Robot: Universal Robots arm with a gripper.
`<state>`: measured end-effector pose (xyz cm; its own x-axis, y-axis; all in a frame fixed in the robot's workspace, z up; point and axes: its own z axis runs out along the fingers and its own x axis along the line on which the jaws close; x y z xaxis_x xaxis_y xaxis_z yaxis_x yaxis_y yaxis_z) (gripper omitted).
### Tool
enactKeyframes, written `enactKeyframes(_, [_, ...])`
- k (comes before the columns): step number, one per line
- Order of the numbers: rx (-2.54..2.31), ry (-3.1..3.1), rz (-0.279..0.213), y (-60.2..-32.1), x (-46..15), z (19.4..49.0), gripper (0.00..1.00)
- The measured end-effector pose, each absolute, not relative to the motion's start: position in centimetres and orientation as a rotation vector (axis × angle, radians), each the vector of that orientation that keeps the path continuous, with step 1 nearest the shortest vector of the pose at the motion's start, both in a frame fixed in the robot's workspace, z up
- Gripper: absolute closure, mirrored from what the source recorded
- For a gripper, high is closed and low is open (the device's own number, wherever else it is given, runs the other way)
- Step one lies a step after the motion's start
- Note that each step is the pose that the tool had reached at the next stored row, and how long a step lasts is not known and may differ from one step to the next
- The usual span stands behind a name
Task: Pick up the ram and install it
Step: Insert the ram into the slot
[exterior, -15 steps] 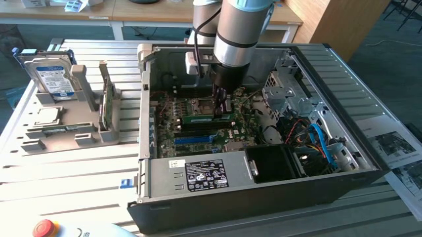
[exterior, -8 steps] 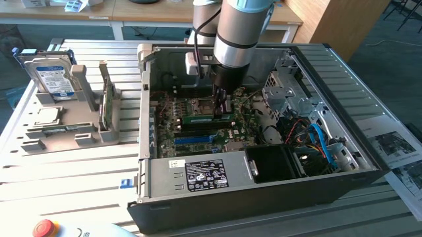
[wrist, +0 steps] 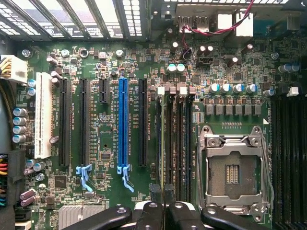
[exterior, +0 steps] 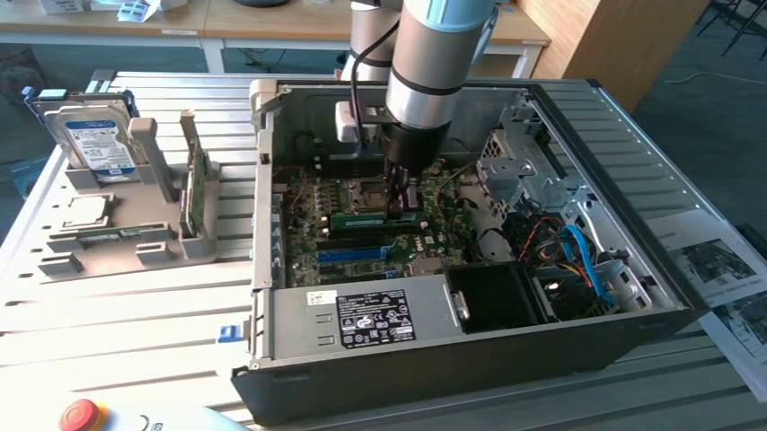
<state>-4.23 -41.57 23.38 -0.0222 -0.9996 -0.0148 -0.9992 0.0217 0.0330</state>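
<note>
One tool (exterior: 405, 199) is starting to let go of one ram (exterior: 374, 217) over the motherboard slots (wrist: 177, 143) inside one open computer case (exterior: 480, 359); one hard drive (exterior: 93, 139) is standing in one grey rack (exterior: 144, 247) on the worktop (exterior: 120, 314).

Closed jaws at memory slots (wrist: 178, 143), between blue slot (wrist: 123, 124) and bare processor socket (wrist: 233, 167)

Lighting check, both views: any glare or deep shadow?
Exterior view: bright daylight washes the slatted table, while the inside of the computer case sits in darker shade. Wrist view: the motherboard is evenly lit, and the vent slots are blown out white.
</note>
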Motion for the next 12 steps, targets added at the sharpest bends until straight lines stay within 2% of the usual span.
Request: enactKeyframes(12, [2.198,-2.227,-0.053,-41.57,-4.24,23.27,0.88])
